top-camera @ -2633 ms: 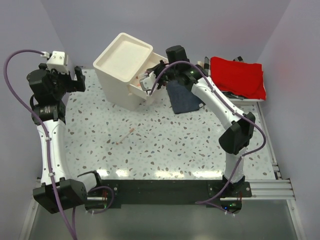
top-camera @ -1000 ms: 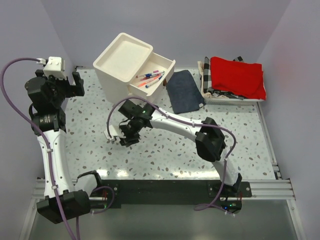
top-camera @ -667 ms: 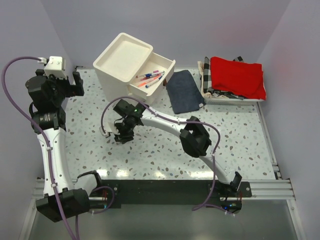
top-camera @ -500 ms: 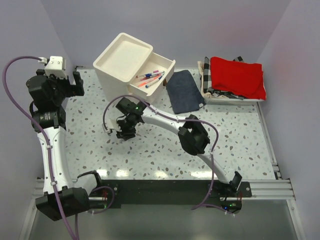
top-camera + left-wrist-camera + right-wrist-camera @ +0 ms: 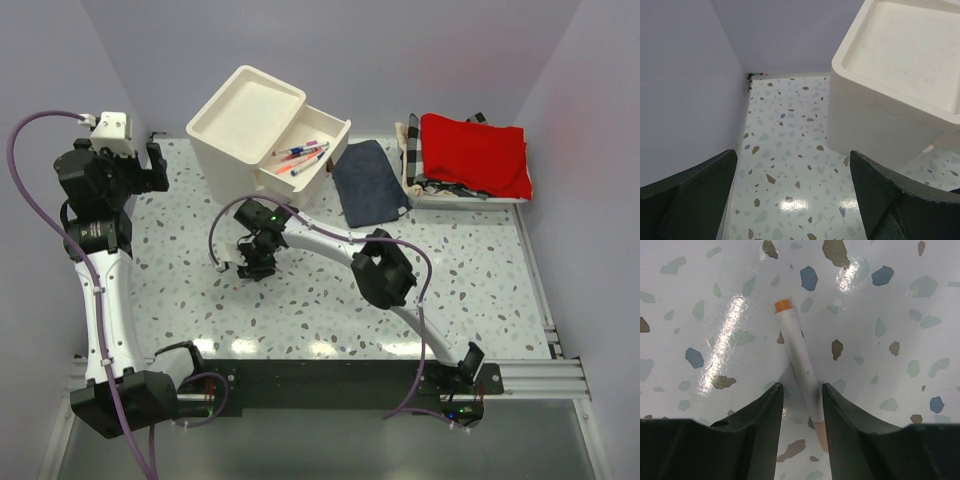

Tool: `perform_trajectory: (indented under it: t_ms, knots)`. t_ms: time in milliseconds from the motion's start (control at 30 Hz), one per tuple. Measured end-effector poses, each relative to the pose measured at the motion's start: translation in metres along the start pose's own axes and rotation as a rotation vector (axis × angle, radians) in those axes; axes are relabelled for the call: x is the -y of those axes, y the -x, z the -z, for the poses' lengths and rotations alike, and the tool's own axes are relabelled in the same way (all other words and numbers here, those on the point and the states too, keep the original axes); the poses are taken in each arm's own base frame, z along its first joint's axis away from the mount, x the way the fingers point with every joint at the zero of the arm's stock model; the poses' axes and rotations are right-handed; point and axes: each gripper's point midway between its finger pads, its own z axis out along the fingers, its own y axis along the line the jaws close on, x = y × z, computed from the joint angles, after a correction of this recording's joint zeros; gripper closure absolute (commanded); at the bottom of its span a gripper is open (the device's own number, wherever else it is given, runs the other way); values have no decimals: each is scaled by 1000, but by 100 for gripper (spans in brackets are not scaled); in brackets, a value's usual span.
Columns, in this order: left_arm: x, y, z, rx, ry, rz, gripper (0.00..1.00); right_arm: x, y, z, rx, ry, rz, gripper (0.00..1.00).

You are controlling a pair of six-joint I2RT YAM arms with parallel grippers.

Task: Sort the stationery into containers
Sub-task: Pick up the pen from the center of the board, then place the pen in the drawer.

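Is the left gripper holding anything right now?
No, the left gripper stands wide open, with only the speckled table showing between its jaws.

Left tool (image 5: 792, 161) wide, right tool (image 5: 801, 389) half-open

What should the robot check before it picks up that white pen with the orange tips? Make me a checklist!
1. White pen lies between the fingers of the right gripper: ok.
2. Fingers squeezing the pen: not ok, there is a small gap on each side.
3. Drawer pulled open: ok.
4. Room in it beside the other pens: ok.
5. Left gripper out of the way: ok, it is open and off to the side of the drawer unit.
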Motion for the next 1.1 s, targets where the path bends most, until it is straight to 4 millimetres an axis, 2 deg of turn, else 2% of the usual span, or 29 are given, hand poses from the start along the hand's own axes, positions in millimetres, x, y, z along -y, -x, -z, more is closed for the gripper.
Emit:
perform_trajectory:
  t_ms: [67,100,200,300,433,500,567,633,667,733,767,833,900,967,1033,1100]
  knots:
    - [0,-1,-1,-4,1,1,0,0,0,0,-1,1,6,76]
    - [0,-2,-2,-5,0,1,0,-1,-1,0,-4,4,9,87]
    - [-1,-3,-3,-10,0,3,0,-3,-3,1,-12,14,26,100]
    - [-1,-4,-3,-12,0,3,0,-9,-5,6,-16,17,52,100]
    - [-1,-3,-4,-10,-1,5,0,-47,-23,33,-73,58,37,100]
    - [-1,-2,-4,-5,-1,6,0,-60,-16,62,-69,53,45,100]
    - [-1,1,-5,7,-1,4,0,-54,13,103,-17,-28,88,100]
    - [-2,5,-6,23,1,2,0,-46,47,153,52,-137,146,100]
    - [-2,7,-6,32,2,4,0,-41,71,189,99,-216,188,100]
    - [-2,11,-7,47,1,9,0,-32,103,247,167,-349,261,100]
    - [-1,12,-7,51,0,12,0,-28,117,277,194,-420,308,100]
    - [-1,13,-8,61,-3,16,0,-20,129,328,205,-542,391,100]
    - [-1,13,-10,65,-7,23,0,-9,124,360,173,-616,448,100]
    - [0,15,-12,71,-12,31,0,12,106,380,89,-668,503,100]
    - [1,14,-14,70,-21,37,0,38,79,385,-9,-684,539,100]
    - [2,14,-15,71,-26,38,0,62,50,379,-97,-665,560,100]
